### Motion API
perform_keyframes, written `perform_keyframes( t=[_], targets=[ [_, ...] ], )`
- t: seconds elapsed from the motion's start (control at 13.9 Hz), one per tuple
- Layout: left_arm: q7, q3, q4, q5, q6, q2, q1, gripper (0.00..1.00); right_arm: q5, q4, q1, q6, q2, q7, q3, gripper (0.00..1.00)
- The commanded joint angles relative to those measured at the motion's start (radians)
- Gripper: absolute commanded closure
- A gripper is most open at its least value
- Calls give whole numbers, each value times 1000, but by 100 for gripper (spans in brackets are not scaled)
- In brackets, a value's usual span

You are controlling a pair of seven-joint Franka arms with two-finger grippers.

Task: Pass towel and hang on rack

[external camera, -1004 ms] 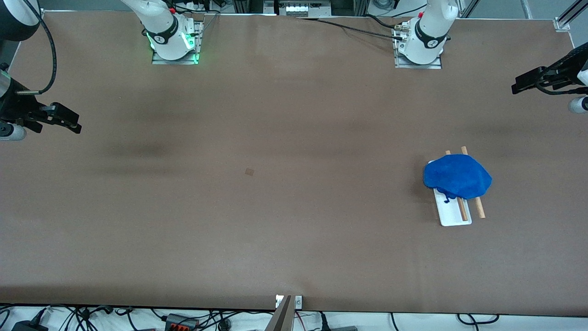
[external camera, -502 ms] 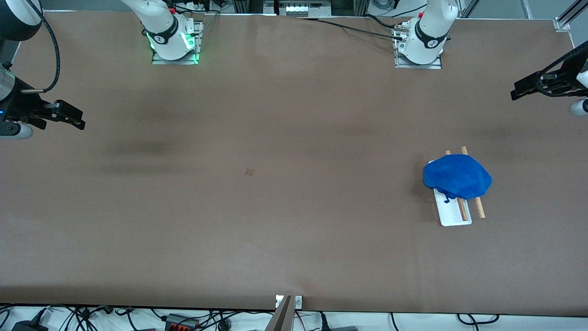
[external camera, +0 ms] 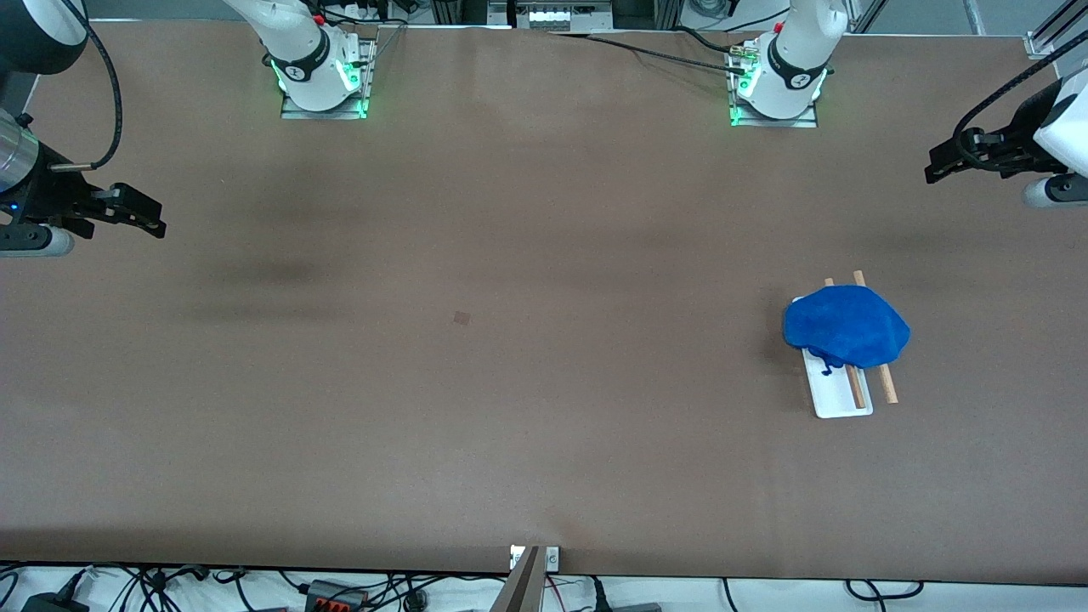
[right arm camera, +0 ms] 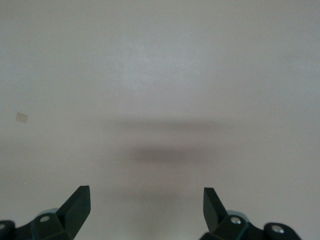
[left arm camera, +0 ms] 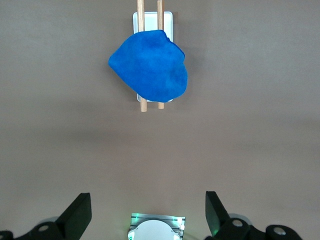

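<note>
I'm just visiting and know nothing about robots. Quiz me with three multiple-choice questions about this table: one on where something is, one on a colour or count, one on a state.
1. Where is the towel?
A. Draped over the rack's two wooden bars, toward the left arm's end of the table
B. Flat on the table at its middle
C. Hanging from a gripper

2. What colour is the towel?
A. White
B. Blue
C. Green

3. How do the left gripper and right gripper stand?
A. Both shut on the towel
B. One open, one shut
C. Both open and empty

Answers:
1. A, the front view shows the cloth lying across both bars above the white base.
2. B, it is plain blue in both the front and left wrist views.
3. C, each wrist view shows its fingers spread with nothing between them, over bare table near the ends.
</note>
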Motion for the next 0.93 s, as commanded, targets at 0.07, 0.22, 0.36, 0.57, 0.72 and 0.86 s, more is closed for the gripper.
perform_keyframes(
  t=[0.07,0.22,0.36,0.57,0.72,0.86],
  targets=[
    [-12,2,-41,21,33,-36,0,0,-16,-6,-5,6,-9,-3,2,0],
    [-12,2,-41,21,49,-36,-2,0,-14,-6,-6,6,-9,-3,2,0],
    [-12,2,-41,21,49,-36,0,0,-14,-6,-6,5,-10,-3,2,0],
    [-11,2,-41,21,49,-36,0,0,-14,-4,-6,7,-9,-3,2,0],
    [-11,0,-41,20,49,-36,-2,0,-14,-4,-6,9,-7,-3,2,0],
    [-12,0,-41,18,47,-36,-2,0,-16,-6,-8,15,-6,-4,2,0]
  ],
)
